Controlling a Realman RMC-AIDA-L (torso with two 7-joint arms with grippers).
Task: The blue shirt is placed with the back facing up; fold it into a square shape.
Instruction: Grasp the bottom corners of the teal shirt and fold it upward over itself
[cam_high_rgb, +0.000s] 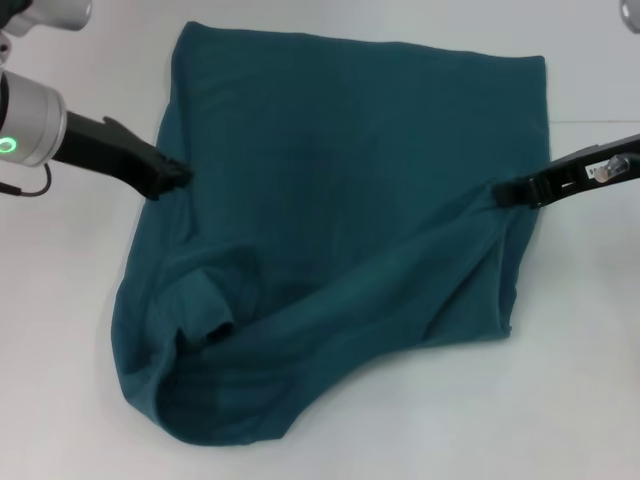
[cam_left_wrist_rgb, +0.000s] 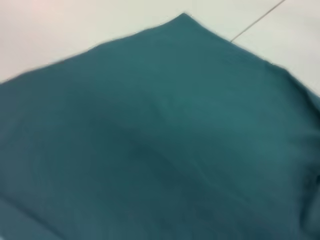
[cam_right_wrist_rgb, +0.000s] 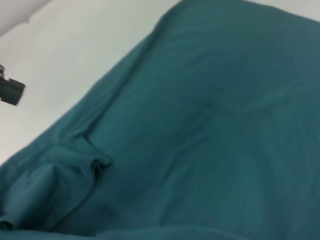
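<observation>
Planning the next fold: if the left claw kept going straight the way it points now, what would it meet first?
The left claw points rightward and already sits at the left edge of the blue shirt, so it would likely meet shirt fabric first. Its height above the cloth is unclear.

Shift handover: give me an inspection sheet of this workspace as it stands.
Surface: white table, thin seam line at far right.
Job's things: blue shirt spread plain side up, near edge bunched and rumpled, not yet square.
Clutter: nothing seen.
Grippers: left gripper at the shirt's left edge; right gripper at its right edge, cloth pulled toward it.
Cables: thin black cable under the left wrist.
Surroundings: nothing seen.
</observation>
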